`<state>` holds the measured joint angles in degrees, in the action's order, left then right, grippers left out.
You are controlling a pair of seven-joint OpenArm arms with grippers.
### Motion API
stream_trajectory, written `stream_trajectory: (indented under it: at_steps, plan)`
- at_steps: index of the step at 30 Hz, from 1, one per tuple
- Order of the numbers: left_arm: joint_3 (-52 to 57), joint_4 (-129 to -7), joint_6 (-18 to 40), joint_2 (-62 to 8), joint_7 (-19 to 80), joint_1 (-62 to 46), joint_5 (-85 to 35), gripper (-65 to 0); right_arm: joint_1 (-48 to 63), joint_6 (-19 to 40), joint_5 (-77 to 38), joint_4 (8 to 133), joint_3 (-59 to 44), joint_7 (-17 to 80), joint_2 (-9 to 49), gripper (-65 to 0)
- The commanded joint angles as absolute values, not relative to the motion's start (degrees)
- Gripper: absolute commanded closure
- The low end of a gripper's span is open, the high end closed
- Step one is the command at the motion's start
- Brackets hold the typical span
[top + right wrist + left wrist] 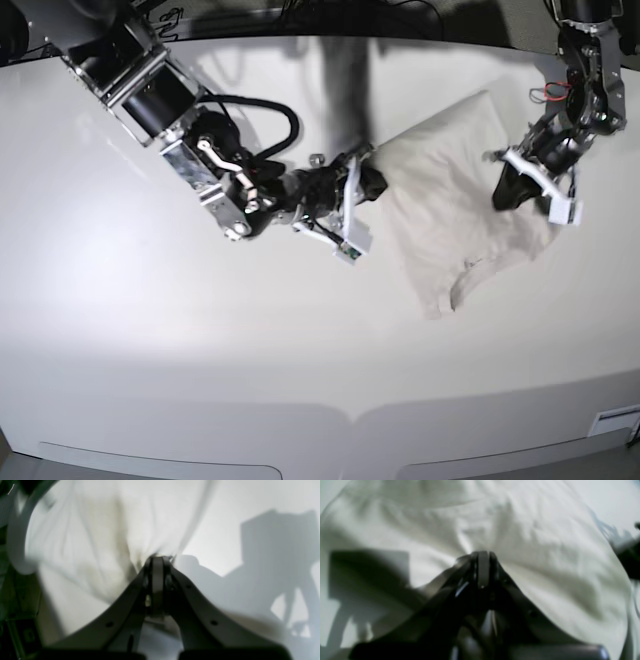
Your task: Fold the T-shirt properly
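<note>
Clearly, in the left wrist view the left gripper [483, 555] has its jaws pressed together on a pinch of the T-shirt [520, 537]; creases in the pale cloth run out from the tips like rays. The cloth fills most of this view and spreads away from the gripper.

In the right wrist view the right gripper [157, 559] is also closed on the T-shirt [100, 542]. The cloth rises from its tips in long stretched folds, and beside it the white table [225, 537] is bare, with the arm's shadow on it.

In the base view the T-shirt [450, 210] is held up over the table [150, 330], between the two arms. The right gripper [366, 180] holds its near-left edge, with the forearm lying low and reaching across from the upper left. The left gripper [508, 190] holds the opposite edge, with the arm coming down from the top corner, bent at the wrist.

I judge the step to be spreading the shirt flat. The next move probably calls for both arms to pull apart evenly, without losing the thin pinches.
</note>
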<state>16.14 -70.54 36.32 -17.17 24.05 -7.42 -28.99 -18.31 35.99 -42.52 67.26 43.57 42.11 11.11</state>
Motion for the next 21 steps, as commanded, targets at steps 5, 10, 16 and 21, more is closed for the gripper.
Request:
stream_trajectory:
  at_steps: [5,10,16,21]
  plan:
    - [16.4,-70.9,34.7,-20.4,26.0,-5.2,-35.1,0.0,-13.4,36.1,-42.0,76.7,43.5,44.5,10.7,0.0]
    - [16.4,-72.8,35.0,-23.2,32.2,-4.6,-40.9,0.0,-11.2,36.1,-40.3,81.0,43.5,46.7,9.6,0.0]
    - [16.8,-79.5,35.1,-26.3,33.7,-7.7,-41.0,0.0,-11.4,33.3,-37.0,83.3,40.8,46.8,9.4,0.0]
    - [20.0,-86.4,35.1,-26.7,29.4,-13.3,-39.6,0.0,-10.5,27.8,-29.2,88.2,33.2,44.8,9.4,0.0]
